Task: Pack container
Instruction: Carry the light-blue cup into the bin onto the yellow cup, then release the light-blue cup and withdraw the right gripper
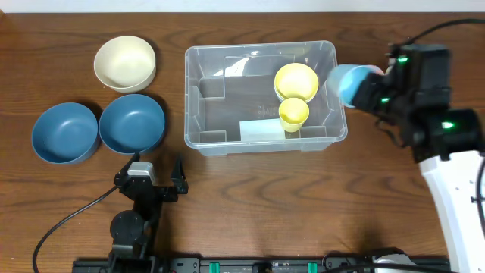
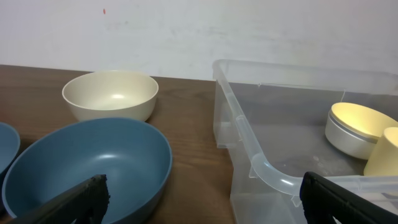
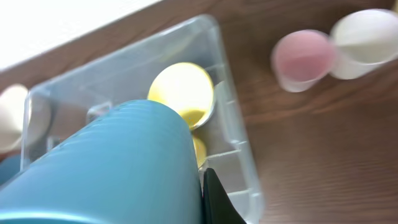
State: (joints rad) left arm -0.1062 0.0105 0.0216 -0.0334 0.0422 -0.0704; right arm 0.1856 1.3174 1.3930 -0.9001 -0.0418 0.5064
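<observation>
The right gripper (image 1: 373,89) sits at the right of the overhead frame, its jaws pinched shut on a blue cup (image 1: 350,82). The container (image 1: 189,98) lies directly to its left in the middle of the frame, its long axis running left to right. The cup overlaps the container's right-hand short rim. Inside, toward that same end, sit a yellow bowl (image 1: 295,80) and a yellow cup (image 1: 293,114), so I'd guess the free floor further left is the safer drop. The left gripper (image 1: 150,173), at lower left, gapes wide and holds nothing. It is the farther of the two.
</observation>
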